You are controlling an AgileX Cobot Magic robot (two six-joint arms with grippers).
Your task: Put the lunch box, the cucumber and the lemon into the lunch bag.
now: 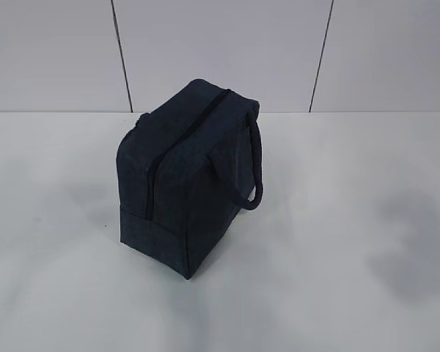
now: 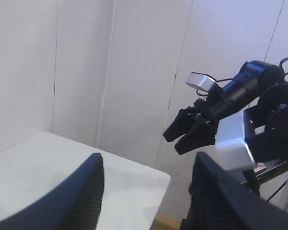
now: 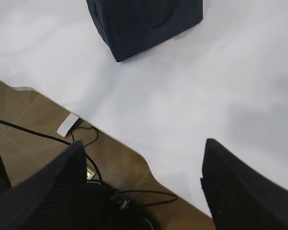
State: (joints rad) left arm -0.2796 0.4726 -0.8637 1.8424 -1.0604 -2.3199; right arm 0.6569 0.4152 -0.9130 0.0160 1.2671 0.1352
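I see the big white table (image 1: 352, 279) with the boxy dark navy cloth lunch bag (image 1: 187, 183) standing in the middle, its zipper closed along the top and one loop handle on the right side. I can't see the lunch box, cucumber or lemon anywhere, so I think they are inside and the job is about done. My left gripper (image 2: 146, 191) is up off the table, open and empty. My right gripper (image 3: 141, 184) hangs over the near table edge, wide and empty. Next I would just park both arms.

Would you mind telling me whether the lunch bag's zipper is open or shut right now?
Shut, as far as the exterior view shows: the lunch bag stands upright with its zipper a closed dark line and no gap.
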